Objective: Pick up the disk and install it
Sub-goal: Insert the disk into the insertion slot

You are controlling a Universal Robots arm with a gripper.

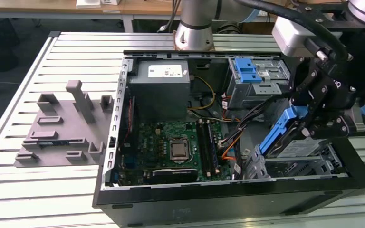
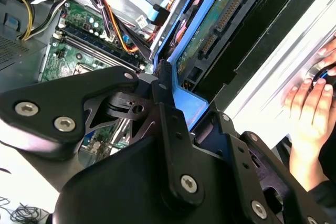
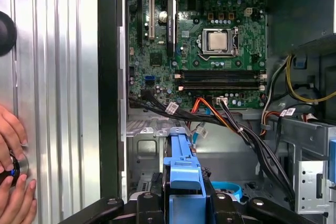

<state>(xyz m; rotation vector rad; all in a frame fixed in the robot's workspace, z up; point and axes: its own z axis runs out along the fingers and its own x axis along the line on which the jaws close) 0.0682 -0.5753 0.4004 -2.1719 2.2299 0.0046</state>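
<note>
Clasping the disk (image 1: pixel 275 135), claw (image 1: pixel 311 124) hangs over case (image 1: pixel 233 195).

Surroundings, quick rundown: everything's carried by a table (image 1: pixel 74 57) built from ribbed silvery metal slats, which is stretched out well away from the tool (image 1: pixel 308 124) toward the exterior view's left. Past the table's far edge, farther back than the tool, a light wooden desk (image 1: pixel 138 7) on a pale leg is parked. Dark floor (image 1: pixel 49 26) can be glimpsed under it, well apart from the tool. Lighting's even, and a soft glare is thrown off the slats.
</note>
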